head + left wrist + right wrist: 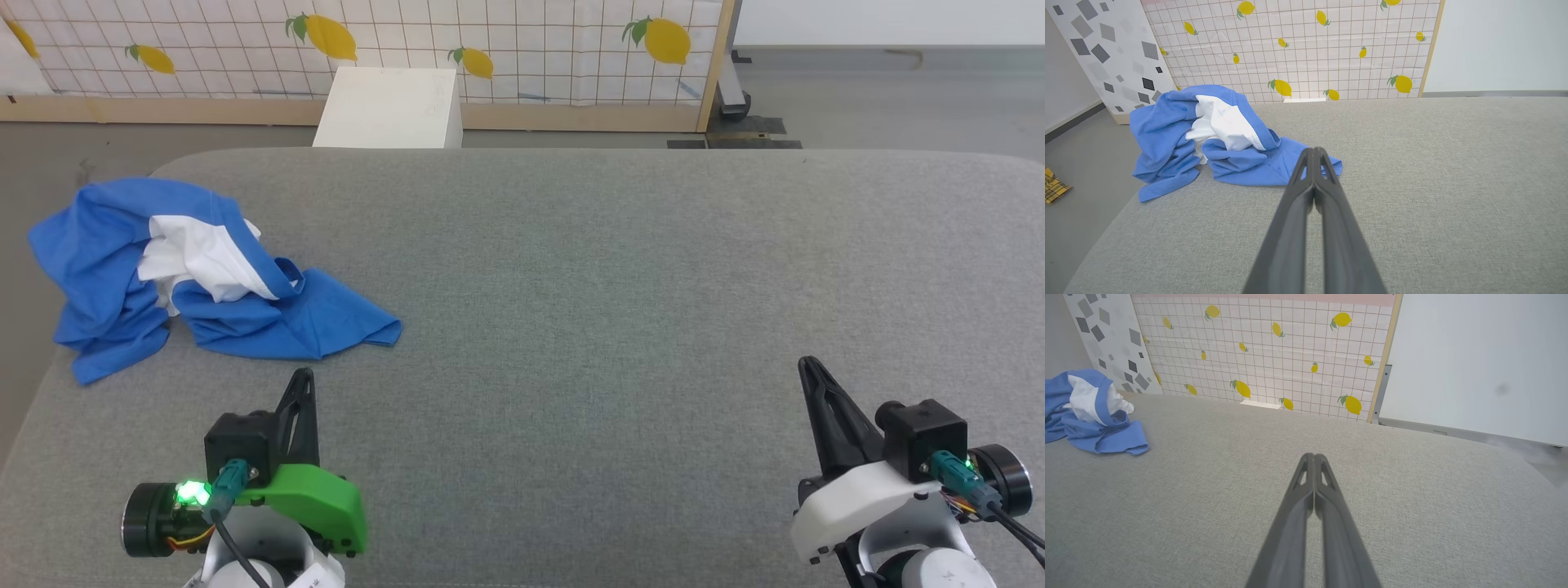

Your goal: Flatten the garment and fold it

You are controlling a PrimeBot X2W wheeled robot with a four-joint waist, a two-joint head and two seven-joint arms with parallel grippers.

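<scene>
On the far left of the head view, the garment [106,269], a soft long-sleeved shirt with a white body and bright blue sleeves, lies crumpled in a heap on the grey fabric-covered bench [612,286]. Its left part reaches the bench's left edge. We see the left hand [303,377] at the lower left, its two dark fingers pressed together on nothing, just short of the nearest blue fold and not touching it. The right hand [808,365] sits at the lower right, well apart from the shirt, fingers likewise closed and empty. Beyond the bench stand a white box [388,106] and a white lemon-print panel [531,41].

From the left wrist view, the left hand [1314,152] points along the bench [1433,183] with its fingertips meeting and gripping nothing. The garment [1163,130] is heaped ahead and to the left, white cloth showing between blue folds. A yellow plaid cloth [1053,190] lies on the floor at the left edge.

From the right wrist view, the right hand [1314,457] is closed tip to tip over bare bench [1412,498] and holds nothing. The garment [1098,441] lies far off at the left edge.
</scene>
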